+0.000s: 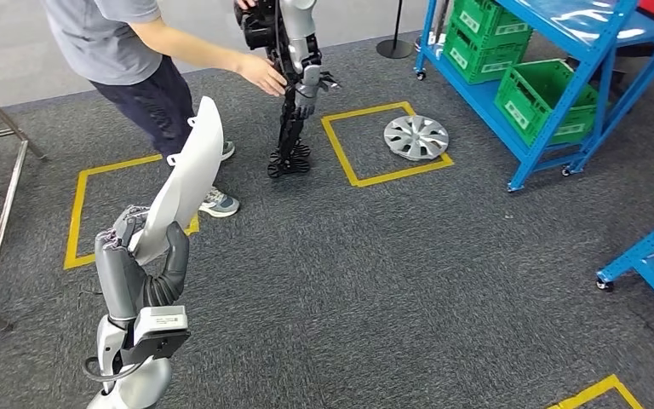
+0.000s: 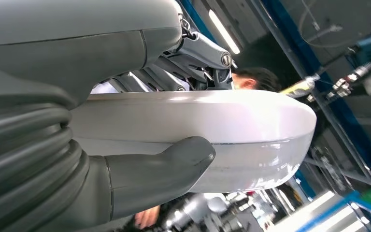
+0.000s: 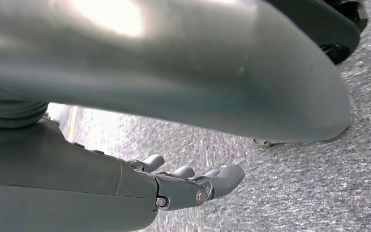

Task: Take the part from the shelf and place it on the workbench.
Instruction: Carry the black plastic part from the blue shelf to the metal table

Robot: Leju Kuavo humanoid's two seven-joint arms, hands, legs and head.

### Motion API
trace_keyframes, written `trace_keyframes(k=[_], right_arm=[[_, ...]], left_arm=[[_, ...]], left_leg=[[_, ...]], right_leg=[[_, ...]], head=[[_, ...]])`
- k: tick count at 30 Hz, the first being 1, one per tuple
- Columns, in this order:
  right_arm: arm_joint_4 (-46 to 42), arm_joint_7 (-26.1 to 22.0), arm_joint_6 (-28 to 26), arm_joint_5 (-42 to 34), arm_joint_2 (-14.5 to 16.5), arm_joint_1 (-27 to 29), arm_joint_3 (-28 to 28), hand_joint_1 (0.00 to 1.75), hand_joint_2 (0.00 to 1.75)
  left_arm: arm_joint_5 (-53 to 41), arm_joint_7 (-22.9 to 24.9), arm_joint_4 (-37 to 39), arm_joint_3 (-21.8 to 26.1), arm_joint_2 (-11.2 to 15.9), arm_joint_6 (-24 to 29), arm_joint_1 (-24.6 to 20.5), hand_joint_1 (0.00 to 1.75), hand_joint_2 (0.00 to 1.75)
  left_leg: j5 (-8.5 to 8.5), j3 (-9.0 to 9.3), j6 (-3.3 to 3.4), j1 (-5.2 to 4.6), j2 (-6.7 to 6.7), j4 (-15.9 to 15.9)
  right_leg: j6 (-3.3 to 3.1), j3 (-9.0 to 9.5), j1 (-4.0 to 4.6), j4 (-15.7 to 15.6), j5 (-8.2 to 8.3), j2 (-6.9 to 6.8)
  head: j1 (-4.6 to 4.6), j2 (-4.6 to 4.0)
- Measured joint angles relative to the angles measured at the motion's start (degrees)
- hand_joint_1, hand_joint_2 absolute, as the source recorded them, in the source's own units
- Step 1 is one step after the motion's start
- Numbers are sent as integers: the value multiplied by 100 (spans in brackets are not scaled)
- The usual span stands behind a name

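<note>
My left hand (image 1: pixel 136 264) grips a long white curved part (image 1: pixel 186 175) by its lower end and holds it upright, slanting up toward the person. Close up in the left wrist view, the thumb (image 2: pixel 159 169) presses the white part (image 2: pixel 212 130) from one side and the darker fingers (image 2: pixel 193 58) wrap over the other side. My right hand (image 3: pixel 188 183) hangs over grey carpet with its fingers loosely extended and nothing in them.
A person (image 1: pixel 136 60) stands just beyond the part, reaching toward another robot (image 1: pixel 294 77). A silver hubcap (image 1: pixel 415 136) lies in a yellow floor square. Blue shelving (image 1: pixel 562 85) with green crates (image 1: pixel 549 98) stands at the right. A metal stand (image 1: pixel 4 204) is at the left.
</note>
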Motion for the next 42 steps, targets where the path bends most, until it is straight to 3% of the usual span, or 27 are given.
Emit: trace_keyframes(k=[1,2,3,6,7,9,10,12,14,16,17,18,19,21,23,25,27,29,30,31,32,33,35,37,38,40,42], right_arm=[[0,9,-2,-3,0,6,0,0,0],[0,19,-3,-4,1,8,0,0,0],[0,29,-4,-4,3,6,0,0,0],[0,39,-4,-5,7,-1,1,0,0],[0,38,-4,-6,6,-4,1,0,0],[0,40,-4,-11,6,-17,2,0,0],[-1,41,-4,-15,7,-27,2,0,0],[-2,43,-4,-22,9,-35,2,0,0],[-2,44,-3,-29,9,-23,2,0,0],[-1,46,-2,-38,9,-6,2,0,0],[0,46,-2,-41,9,2,2,0,0],[0,46,-2,-42,9,8,2,0,0],[0,45,-2,-43,9,12,2,0,0],[0,43,-2,-44,2,17,2,0,0],[0,41,0,-45,-7,4,2,0,0],[0,41,3,-45,-6,-14,1,0,0],[0,44,5,-45,-2,-10,0,0,0],[0,49,11,-43,1,6,1,0,0],[0,51,13,-44,1,15,1,0,0],[0,53,14,-45,1,23,1,0,0],[0,55,14,-46,1,28,0,0,0],[0,57,13,-48,3,28,0,0,0],[0,56,14,-56,9,24,0,0,0],[0,51,15,-71,9,22,0,0,0],[0,50,16,-76,7,21,0,0,0],[-1,47,20,-75,5,11,0,0,0],[-1,45,28,-63,5,-3,1,0,0]], left_arm=[[2,0,4,0,3,0,4,175,175],[3,0,7,0,5,0,7,175,175],[4,0,7,0,8,0,7,175,175],[4,-1,5,0,8,-1,-5,175,175],[3,-1,5,0,6,-1,-10,175,175],[2,-2,4,0,3,-2,-12,175,175],[1,-3,1,0,2,-2,-13,175,175],[-2,-5,-4,0,-7,-4,-27,175,175],[-5,-8,-1,0,-22,-13,-44,175,175],[-7,-8,15,0,-31,-20,-46,175,175],[-6,-8,24,0,-31,-20,-46,175,175],[-6,-8,31,0,-31,-20,-45,175,175],[-5,-8,36,0,-31,-20,-45,175,175],[-4,-8,37,0,-30,-20,-45,175,175],[-1,-11,38,0,-28,-19,-44,175,175],[10,-15,38,1,-19,-17,-43,175,175],[23,-19,37,2,0,-10,-47,175,175],[38,-33,43,2,10,2,-54,175,175],[49,-42,51,2,10,7,-56,175,175],[60,-49,62,2,13,9,-54,175,175],[69,-56,75,2,17,11,-53,175,175],[77,-62,86,2,21,11,-53,175,175],[81,-74,98,2,27,11,-63,175,175],[83,-82,99,1,22,11,-84,175,175],[86,-84,99,1,21,11,-94,175,175],[91,-85,101,1,24,11,-107,175,175],[94,-84,102,2,30,14,-126,175,175]], left_leg=[[-69,-100,-18,12,34,232],[-21,-78,-32,24,57,231],[124,72,-41,35,95,-17],[541,739,-8,33,428,-1166],[577,832,27,25,491,-1334],[586,827,111,4,401,-1369],[601,822,149,5,331,-1380],[638,819,225,20,198,-1408],[662,802,274,27,67,-1415],[670,781,292,14,-88,-1406],[674,776,292,9,-175,-1397],[677,773,289,7,-265,-1386],[680,773,283,8,-351,-1375],[690,761,244,12,-496,-1361],[714,733,170,21,-607,-1375],[750,697,88,29,-712,-1409],[635,585,46,4,-517,-1238],[274,289,23,-16,-137,-613],[85,104,6,-11,-28,-213],[-31,-36,-9,-4,20,99],[-46,-86,-22,3,44,232],[54,-3,-32,11,73,111],[392,452,-36,19,266,-683],[581,809,18,11,464,-1306],[592,857,60,2,493,-1396],[606,843,144,-5,358,-1387],[634,836,212,11,227,-1401]], right_leg=[[-1,-2,3,1,-3,-87],[3,-2,2,2,-6,-168],[13,3,0,4,-12,-245],[90,39,24,32,-59,-431],[127,53,39,42,-72,-479],[199,83,39,42,-83,-584],[241,96,22,56,-101,-562],[312,11,-19,290,-277,-285],[345,-323,-37,983,-648,50],[344,-681,-32,1667,-878,130],[332,-733,-30,1730,-824,138],[312,-663,-28,1548,-659,157],[286,-493,-28,1169,-431,216],[241,-136,-16,379,-107,466],[206,-15,16,81,-37,589],[148,-7,22,42,5,457],[66,10,-1,-20,50,302],[11,12,1,-49,64,136],[2,8,8,-48,62,52],[0,5,12,-47,58,-32],[2,2,13,-46,55,-116],[9,3,10,-43,50,-196],[44,16,10,-23,28,-338],[111,38,33,12,-15,-444],[146,51,46,22,-30,-489],[216,79,41,26,-52,-578],[293,45,6,169,-174,-377]], head=[[0,0],[-1,0],[-2,0],[1,0],[6,0],[16,0],[18,0],[30,0],[50,0],[58,0],[59,0],[59,0],[60,0],[59,0],[63,0],[68,0],[51,0],[19,0],[5,0],[5,0],[4,0],[4,0],[3,0],[10,0],[12,0],[16,0],[24,0]])
